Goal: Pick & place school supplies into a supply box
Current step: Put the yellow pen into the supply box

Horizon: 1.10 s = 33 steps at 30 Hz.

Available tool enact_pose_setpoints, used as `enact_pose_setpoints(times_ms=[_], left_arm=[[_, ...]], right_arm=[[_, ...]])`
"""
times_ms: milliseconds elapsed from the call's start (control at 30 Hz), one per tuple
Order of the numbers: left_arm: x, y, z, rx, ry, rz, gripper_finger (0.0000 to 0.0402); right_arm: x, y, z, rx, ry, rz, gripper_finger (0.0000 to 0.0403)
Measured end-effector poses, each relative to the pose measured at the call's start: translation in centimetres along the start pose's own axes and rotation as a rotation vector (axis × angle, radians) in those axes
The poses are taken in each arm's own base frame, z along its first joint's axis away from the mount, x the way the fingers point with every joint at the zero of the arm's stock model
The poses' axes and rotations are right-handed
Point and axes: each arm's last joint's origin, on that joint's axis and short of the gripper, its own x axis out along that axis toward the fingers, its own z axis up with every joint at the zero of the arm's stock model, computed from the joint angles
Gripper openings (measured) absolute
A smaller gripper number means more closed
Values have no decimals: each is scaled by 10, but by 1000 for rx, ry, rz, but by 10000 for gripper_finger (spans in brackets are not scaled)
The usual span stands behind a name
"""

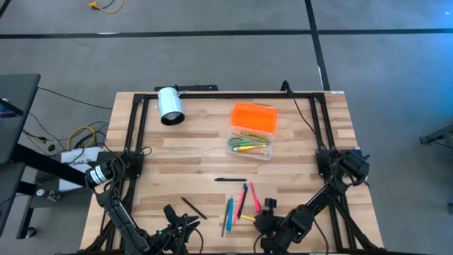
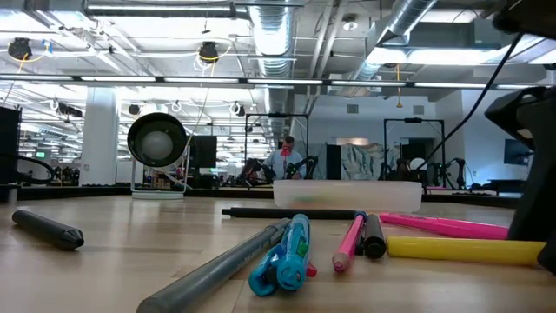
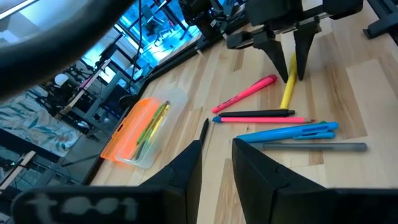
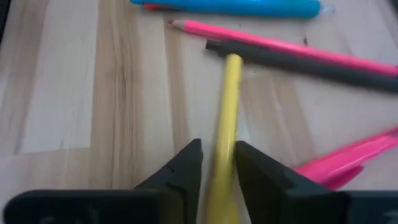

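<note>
Wooden slats of the counter (image 1: pixel 177 152) carry everything, from the supply box (image 1: pixel 252 132) toward the far edge, orange lid swung back with a few supplies already inside, to a white cylinder (image 1: pixel 170 105) near the far left corner and loose pens at the near edge. Low over those pens, the right gripper (image 4: pixel 217 163) has its fingers narrow around the yellow pencil (image 4: pixel 224 118), just short of clamped. Nearby, the left gripper (image 3: pixel 216 160) waits, fingers slightly parted and empty. Since the pencil's tip lies against the black pen (image 4: pixel 298 64), near the pink pencil (image 4: pixel 273 45), lifting could drag or scatter them.
</note>
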Motion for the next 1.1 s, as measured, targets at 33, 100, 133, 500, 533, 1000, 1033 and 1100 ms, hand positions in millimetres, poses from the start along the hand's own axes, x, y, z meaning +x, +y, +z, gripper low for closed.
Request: enact_pose_setpoints(times_ms=[33, 100, 133, 500, 533, 1000, 1033, 1100], left_arm=[[0, 0, 0, 0, 0, 0, 80], [0, 0, 0, 0, 1, -1, 80], [0, 0, 0, 0, 1, -1, 80], [0, 0, 0, 0, 0, 0, 80], [0, 0, 0, 0, 0, 0, 80], [1, 0, 0, 0, 0, 4, 80], [2, 0, 0, 0, 1, 5, 80], [2, 0, 0, -1, 1, 5, 80]], right_arm=[[-1, 0, -1, 18, 19, 6, 78], [-3, 1, -5, 32, 44, 7, 59], [-6, 2, -6, 31, 49, 9, 49], [-37, -7, -19, 97, 211, -21, 21], [-40, -8, -22, 104, 233, -37, 17], [-53, -19, -40, 151, 360, -195, 7], [-54, -20, -41, 147, 361, -202, 5], [-53, -21, -40, 142, 352, -218, 4]])
